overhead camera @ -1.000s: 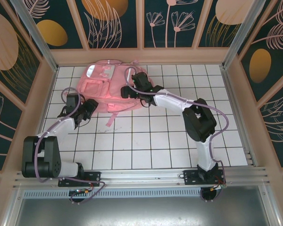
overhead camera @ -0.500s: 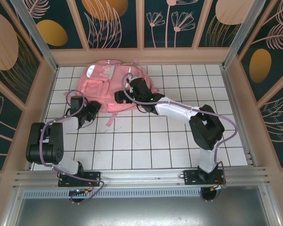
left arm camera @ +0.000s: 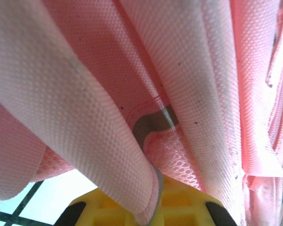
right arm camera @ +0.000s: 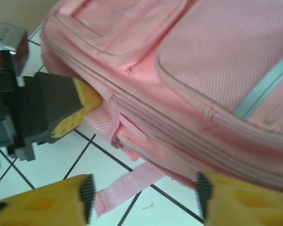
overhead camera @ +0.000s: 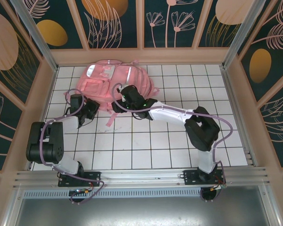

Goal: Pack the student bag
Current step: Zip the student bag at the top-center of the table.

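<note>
The student bag point(overhead camera: 104, 82), a big pink backpack, lies flat at the back left of the tiled table. My left gripper point(overhead camera: 91, 111) sits at its near left edge. In the left wrist view a fold of the bag's fabric point(left arm camera: 85, 94) is pinched between the yellow fingers point(left arm camera: 193, 207), so that gripper is shut on it. The right wrist view shows the same grip point(right arm camera: 82, 110) at the bag's mesh corner. My right gripper point(overhead camera: 117, 104) hovers open at the bag's near edge point(right arm camera: 203, 70). A loose pink strap point(right arm camera: 127, 186) and a zipper pull point(right arm camera: 118, 141) lie between and beyond its fingers point(right arm camera: 87, 197).
White tiled floor point(overhead camera: 155, 141) stretches to the right and front. The right arm's forearm point(overhead camera: 172, 113) crosses the middle of the table. Wooden walls close in the back and sides, with a metal rail point(overhead camera: 141, 176) at the near edge.
The right gripper has slid left and nearer along the bag to its near edge, its jaws narrowing. The left gripper has closed on the bag's edge fabric.
</note>
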Robot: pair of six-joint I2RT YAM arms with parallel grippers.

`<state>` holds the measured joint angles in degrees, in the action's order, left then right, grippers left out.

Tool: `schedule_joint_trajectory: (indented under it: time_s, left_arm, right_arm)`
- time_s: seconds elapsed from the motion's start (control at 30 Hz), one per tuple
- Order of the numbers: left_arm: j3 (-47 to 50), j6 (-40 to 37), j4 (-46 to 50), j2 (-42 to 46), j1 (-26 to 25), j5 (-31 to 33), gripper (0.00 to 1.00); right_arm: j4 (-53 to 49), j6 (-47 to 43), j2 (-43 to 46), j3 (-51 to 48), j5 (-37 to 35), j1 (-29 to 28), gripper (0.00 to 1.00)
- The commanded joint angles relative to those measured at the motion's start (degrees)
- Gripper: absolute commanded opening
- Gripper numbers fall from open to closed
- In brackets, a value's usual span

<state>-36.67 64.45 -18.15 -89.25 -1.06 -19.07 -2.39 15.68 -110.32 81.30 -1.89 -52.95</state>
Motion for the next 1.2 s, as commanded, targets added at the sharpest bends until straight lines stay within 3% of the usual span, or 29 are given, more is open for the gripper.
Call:
schedule_joint_trajectory:
  time_s: [0.0,0.4,1.07,1.17]
  left_arm:
    - [-3.22,1.28,-1.55,2.92,0.27,0.54,0.00]
    - [-4.15,1.67,-0.65,0.97,0.26,-0.77,0.00]
    - [-5.62,0.71,1.82,-0.12,0.27,-1.58,0.00]
    - [-5.62,0.75,1.95,-0.05,0.27,-1.50,0.00]
  right_arm:
    - [-1.51,-1.66,-3.37,2.41,2.37,-1.87,0.52]
    - [2.98,-1.53,-13.09,6.22,-1.81,-4.16,0.33]
    - [4.07,-0.30,-25.47,17.73,-7.15,-4.00,0.34]
    - [4.26,-0.30,-25.75,18.03,-8.01,-4.00,0.21]
